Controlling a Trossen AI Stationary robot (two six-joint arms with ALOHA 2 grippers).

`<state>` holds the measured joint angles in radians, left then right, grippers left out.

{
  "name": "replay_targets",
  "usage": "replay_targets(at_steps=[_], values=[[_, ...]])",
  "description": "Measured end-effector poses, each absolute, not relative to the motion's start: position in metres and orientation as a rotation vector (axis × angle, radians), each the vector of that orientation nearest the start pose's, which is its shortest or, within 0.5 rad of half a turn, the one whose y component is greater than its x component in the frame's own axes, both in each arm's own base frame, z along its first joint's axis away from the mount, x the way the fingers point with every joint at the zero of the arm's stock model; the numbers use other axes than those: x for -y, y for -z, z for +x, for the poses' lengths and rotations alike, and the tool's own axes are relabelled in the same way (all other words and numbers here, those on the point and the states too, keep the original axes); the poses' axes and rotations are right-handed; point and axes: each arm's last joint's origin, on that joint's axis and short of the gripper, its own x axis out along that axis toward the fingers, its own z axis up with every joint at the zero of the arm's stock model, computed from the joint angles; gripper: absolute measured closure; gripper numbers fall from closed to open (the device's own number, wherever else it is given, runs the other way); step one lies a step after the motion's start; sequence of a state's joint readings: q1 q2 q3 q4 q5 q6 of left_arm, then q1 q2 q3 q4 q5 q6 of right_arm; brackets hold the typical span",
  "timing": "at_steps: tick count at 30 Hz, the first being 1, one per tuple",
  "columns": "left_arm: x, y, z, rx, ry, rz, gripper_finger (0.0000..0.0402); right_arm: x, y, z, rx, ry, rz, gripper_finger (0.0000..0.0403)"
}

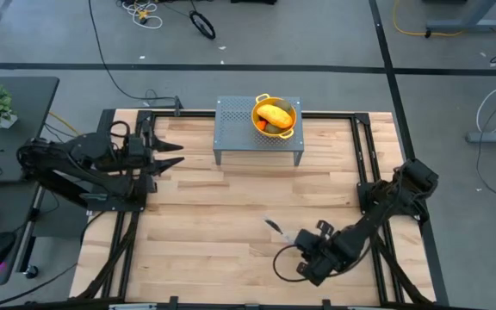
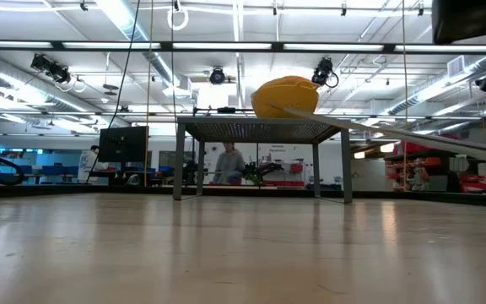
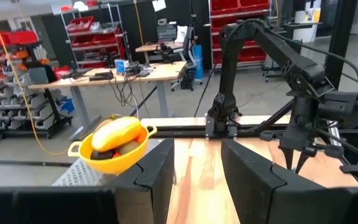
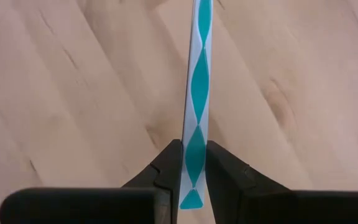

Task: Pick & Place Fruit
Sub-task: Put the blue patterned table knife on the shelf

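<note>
The fruit [image 1: 275, 114] sits heaped in a yellow colander [image 1: 290, 129] on a small grey perforated stand [image 1: 235, 129] at the far edge of the counter [image 1: 231, 215], about midway along it. A large yellow-orange oblong lies on top, with darker and orange pieces under it. From the left wrist, the colander [image 3: 114, 163] shows near the stand's corner, one handle reaching past the edge.

The left claw [image 1: 172, 154] hovers at the left side of the counter, level with the stand and pointed toward it, fingers [image 3: 154, 174] spread and holding nothing. Bare wood lies between it and the stand's legs.

The right claw [image 1: 293, 237] is low near the front right of the counter, pinching a slim knife [image 4: 196, 99] with a silver-and-teal pattern; its fingers [image 4: 169, 168] press on its two narrow edges. The knife [image 1: 274, 226] sticks out toward the middle of the counter, above the wood.

The counter's wide centre, from the stand to the near edge, is bare. Black frame rails run along both sides. From the low view, the space under the stand [image 2: 260, 128] is open between its legs.
</note>
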<state>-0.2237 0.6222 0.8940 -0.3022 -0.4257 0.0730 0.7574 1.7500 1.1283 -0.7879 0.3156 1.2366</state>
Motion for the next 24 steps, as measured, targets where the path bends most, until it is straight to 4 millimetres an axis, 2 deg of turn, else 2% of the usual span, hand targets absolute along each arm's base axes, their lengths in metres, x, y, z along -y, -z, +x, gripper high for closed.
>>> replay_targets(at_steps=[6,15,24], values=[[0.017,-0.381,0.129,0.0,-0.202,0.087,0.026,-0.199,-0.176,0.246,-1.188,0.379,0.253,0.0339],[0.016,-0.388,0.126,0.064,-0.205,0.06,0.026,-0.18,-0.179,0.258,-1.138,0.433,0.21,0.0339],[0.016,-0.389,0.126,0.076,-0.205,0.056,0.026,-0.147,-0.206,0.267,-0.995,0.538,0.223,0.0338]])
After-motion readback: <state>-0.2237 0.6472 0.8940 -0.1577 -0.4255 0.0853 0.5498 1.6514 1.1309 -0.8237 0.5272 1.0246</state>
